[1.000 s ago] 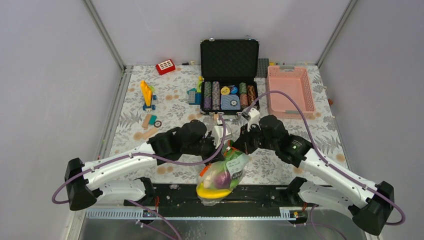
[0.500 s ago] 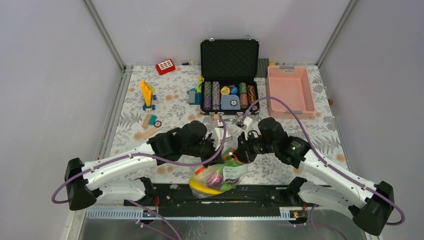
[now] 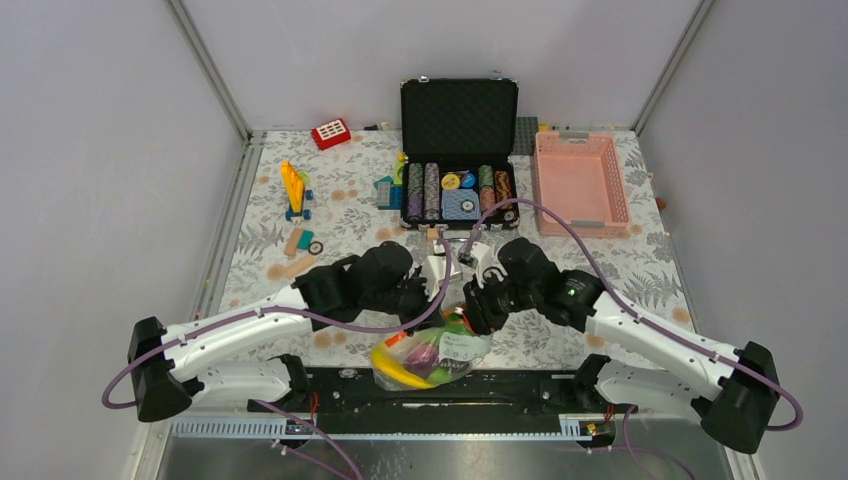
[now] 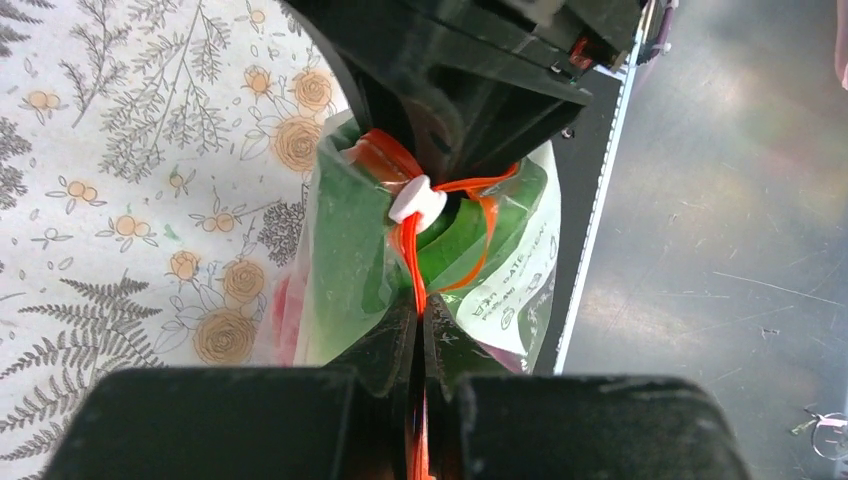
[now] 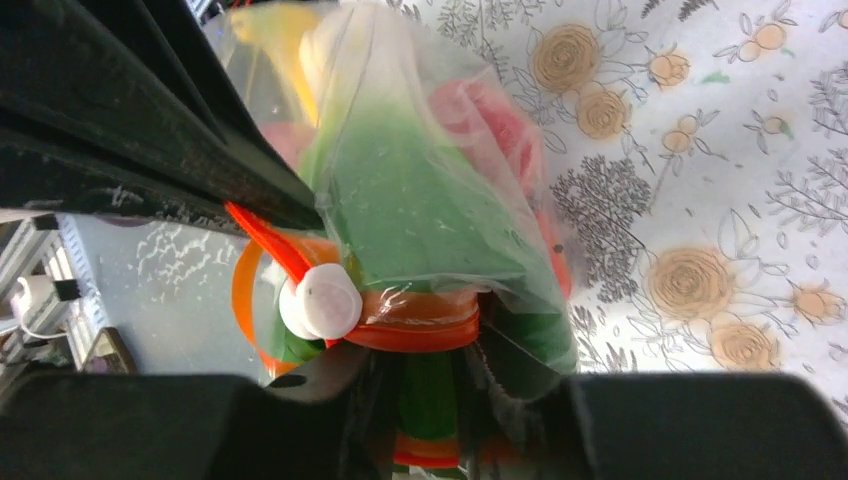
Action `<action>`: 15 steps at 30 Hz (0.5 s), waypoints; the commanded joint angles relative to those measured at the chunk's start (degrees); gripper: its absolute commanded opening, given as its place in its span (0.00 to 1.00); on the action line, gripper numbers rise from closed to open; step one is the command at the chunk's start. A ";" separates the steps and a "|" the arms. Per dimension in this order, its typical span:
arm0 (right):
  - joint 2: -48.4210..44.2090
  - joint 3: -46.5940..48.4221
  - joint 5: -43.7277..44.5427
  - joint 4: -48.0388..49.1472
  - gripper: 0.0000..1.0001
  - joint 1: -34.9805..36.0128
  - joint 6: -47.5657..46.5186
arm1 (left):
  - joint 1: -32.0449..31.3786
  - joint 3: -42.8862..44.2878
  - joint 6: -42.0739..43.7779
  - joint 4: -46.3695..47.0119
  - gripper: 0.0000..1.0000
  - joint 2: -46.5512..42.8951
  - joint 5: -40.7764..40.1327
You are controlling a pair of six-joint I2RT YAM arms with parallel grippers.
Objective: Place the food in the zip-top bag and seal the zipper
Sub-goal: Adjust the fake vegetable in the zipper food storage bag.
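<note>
The clear zip-top bag [image 3: 428, 352] hangs between my two grippers over the table's near edge. It holds the food: a yellow banana [image 3: 398, 373], a purple ball [image 3: 426, 354] and green pieces [image 5: 415, 205], with a red fruit [image 5: 492, 122] behind the plastic. My left gripper [image 4: 418, 330] is shut on the orange-red zipper [image 4: 412, 262] just below its white slider [image 4: 417, 200]. My right gripper [image 5: 425, 392] is shut on the bag's mouth beside the slider [image 5: 320, 300], facing the left gripper [image 3: 432, 298]. The zipper strip is bunched and looped.
An open black case of poker chips [image 3: 458, 190] stands at the back centre, with a pink mesh basket [image 3: 580, 180] to its right. Building blocks [image 3: 293, 190] and a red block [image 3: 330, 133] lie at the back left. The black front rail [image 3: 520, 385] runs under the bag.
My right gripper has moved left and down, closer to the left gripper. The bag has swung left, now lying more sideways. The left arm has hardly moved.
</note>
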 commanded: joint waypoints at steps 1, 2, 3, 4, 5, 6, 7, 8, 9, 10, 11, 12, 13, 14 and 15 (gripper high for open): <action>-4.79 5.89 6.96 -9.79 0.36 2.25 -5.02 | 0.61 1.33 1.85 10.45 0.00 -1.58 -2.91; -6.76 6.55 10.18 -11.14 0.40 2.27 -5.88 | 0.62 1.26 2.20 10.06 0.00 -1.83 -2.88; -8.88 7.66 13.14 -12.21 0.43 2.27 -6.53 | 0.57 1.18 2.44 9.52 0.00 -2.07 -2.96; -10.94 8.37 15.51 -13.04 0.44 2.27 -7.24 | 0.59 1.00 2.60 9.37 0.00 -2.35 -2.98; -13.22 8.82 17.30 -13.46 0.46 2.27 -8.06 | 0.59 0.84 2.96 9.18 0.00 -2.67 -2.99; -15.33 9.06 18.44 -13.55 0.51 2.27 -9.02 | 0.62 0.60 3.37 8.85 0.00 -3.06 -2.71; -17.19 9.23 18.64 -13.57 0.55 2.27 -10.12 | 0.58 0.55 3.89 8.55 0.00 -3.20 -2.49; -18.83 9.49 18.36 -13.71 0.58 2.27 -11.47 | 0.56 0.54 4.40 8.11 0.00 -3.30 -2.20; -20.25 9.84 17.53 -14.02 0.61 2.27 -13.69 | 0.55 0.60 4.93 7.78 0.00 -3.32 -1.75; -21.61 9.90 16.20 -14.18 0.64 2.27 -17.22 | 0.59 0.77 5.57 7.30 0.00 -3.31 -1.16; -22.80 9.79 14.86 -13.85 0.67 2.27 -19.56 | 0.61 0.92 5.77 7.08 0.00 -3.32 -0.53; -23.61 9.67 14.44 -12.53 0.70 2.27 -21.01 | 0.59 1.08 6.50 7.13 0.00 -3.32 0.21; -24.25 9.62 14.25 -10.94 0.72 2.27 -22.22 | 0.61 1.25 7.45 7.36 0.00 -3.26 0.78; -24.59 9.56 13.60 -9.09 0.74 2.27 -23.80 | 0.63 1.57 8.00 7.45 0.00 -3.17 1.08; -24.43 9.55 12.57 -7.74 0.76 2.27 -26.01 | 0.57 2.00 8.79 7.17 0.00 -2.94 1.40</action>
